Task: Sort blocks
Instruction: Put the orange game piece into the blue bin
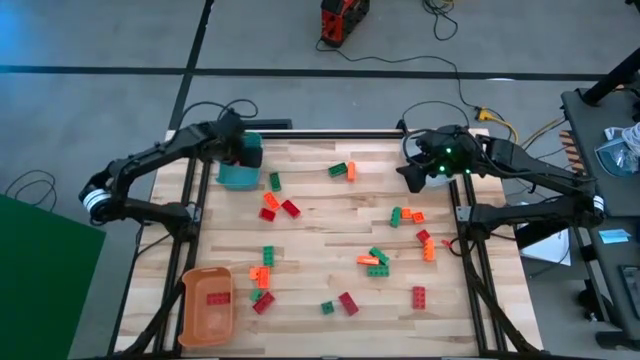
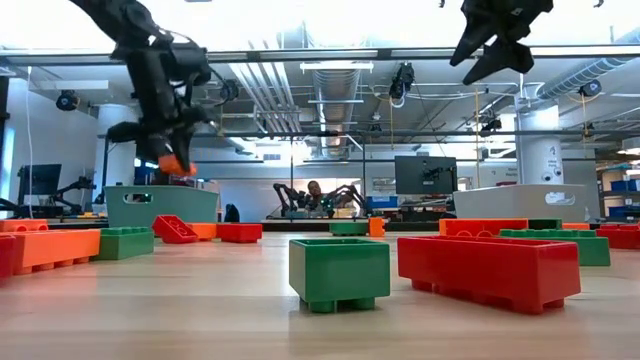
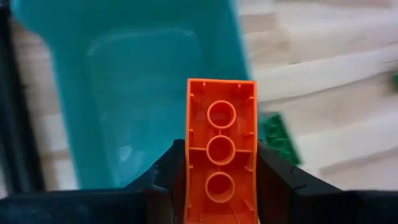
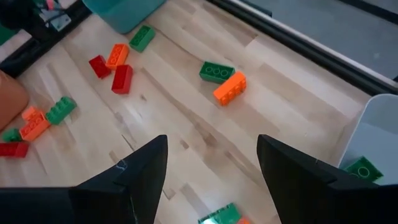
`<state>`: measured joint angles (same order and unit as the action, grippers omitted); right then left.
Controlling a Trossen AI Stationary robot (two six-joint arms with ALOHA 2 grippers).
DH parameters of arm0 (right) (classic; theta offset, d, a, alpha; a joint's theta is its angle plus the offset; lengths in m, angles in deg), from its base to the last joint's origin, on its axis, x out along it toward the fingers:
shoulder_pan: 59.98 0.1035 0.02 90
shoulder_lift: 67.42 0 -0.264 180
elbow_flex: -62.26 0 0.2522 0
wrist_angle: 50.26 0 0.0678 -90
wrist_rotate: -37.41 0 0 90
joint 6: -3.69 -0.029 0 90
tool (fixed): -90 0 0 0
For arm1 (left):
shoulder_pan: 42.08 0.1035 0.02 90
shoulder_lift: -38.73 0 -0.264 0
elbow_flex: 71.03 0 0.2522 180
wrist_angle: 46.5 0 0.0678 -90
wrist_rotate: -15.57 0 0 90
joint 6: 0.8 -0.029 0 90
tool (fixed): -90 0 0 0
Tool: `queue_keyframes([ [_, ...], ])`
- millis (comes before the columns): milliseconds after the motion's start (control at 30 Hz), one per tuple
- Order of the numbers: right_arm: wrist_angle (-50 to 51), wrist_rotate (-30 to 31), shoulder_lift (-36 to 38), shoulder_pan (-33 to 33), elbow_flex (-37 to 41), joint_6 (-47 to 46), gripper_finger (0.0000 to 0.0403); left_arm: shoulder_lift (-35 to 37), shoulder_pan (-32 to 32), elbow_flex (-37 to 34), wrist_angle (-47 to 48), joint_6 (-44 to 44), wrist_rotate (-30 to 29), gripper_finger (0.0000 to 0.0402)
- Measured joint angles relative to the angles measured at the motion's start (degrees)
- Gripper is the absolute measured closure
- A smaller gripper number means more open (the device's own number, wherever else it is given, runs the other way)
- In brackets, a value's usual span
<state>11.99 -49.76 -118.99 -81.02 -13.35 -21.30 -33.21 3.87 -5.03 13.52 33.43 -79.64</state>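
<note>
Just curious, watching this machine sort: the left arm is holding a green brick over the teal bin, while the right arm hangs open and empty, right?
Nearly. The brick in the left gripper is orange, not green; the left wrist view shows it clamped above the teal bin. The right gripper is indeed open and empty.

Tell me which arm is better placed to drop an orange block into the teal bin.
Left. Its gripper holds an orange block directly above the teal bin; the right gripper is open, empty, far away.
</note>
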Motion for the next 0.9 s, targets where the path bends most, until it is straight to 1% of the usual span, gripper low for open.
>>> queue_keyframes([
  [167, -1.77, 0.22, 0.00, 0.00, 0.00, -0.81, 0.0167, 0.04, 3.54, -2.86, -3.10, 0.09, -1.52, 0.0292],
  [300, -2.04, 0.24, 0.00, 0.00, 0.00, -1.14, 0.0165, 0.04, 8.74, -5.23, -6.66, 0.31, -0.82, 0.0292],
  [400, -2.26, 0.25, 0.00, 0.00, 0.00, -1.16, 0.0162, 0.04, 11.28, -6.05, -8.08, -0.72, -0.40, 0.0292],
  [567, -2.56, 0.28, 0.00, 0.00, 0.00, -1.16, 0.0162, -0.97, 12.00, -6.29, -10.62, -2.10, -0.65, 0.0292],
  [700, -2.56, 0.30, 0.00, 0.00, 0.00, -1.16, 0.0164, -2.74, 12.03, -6.31, -10.70, -2.18, -1.09, 0.0292],
  [733, -2.56, 0.30, 0.00, 0.01, 0.00, -1.18, 0.0163, -3.22, 12.03, -6.31, -10.42, -2.19, -1.35, 0.0288],
  [900, -2.56, 0.30, 0.00, 0.00, 0.00, -1.62, 0.0153, -4.66, 12.03, -6.32, -10.30, -2.07, -1.81, 0.0240],
])
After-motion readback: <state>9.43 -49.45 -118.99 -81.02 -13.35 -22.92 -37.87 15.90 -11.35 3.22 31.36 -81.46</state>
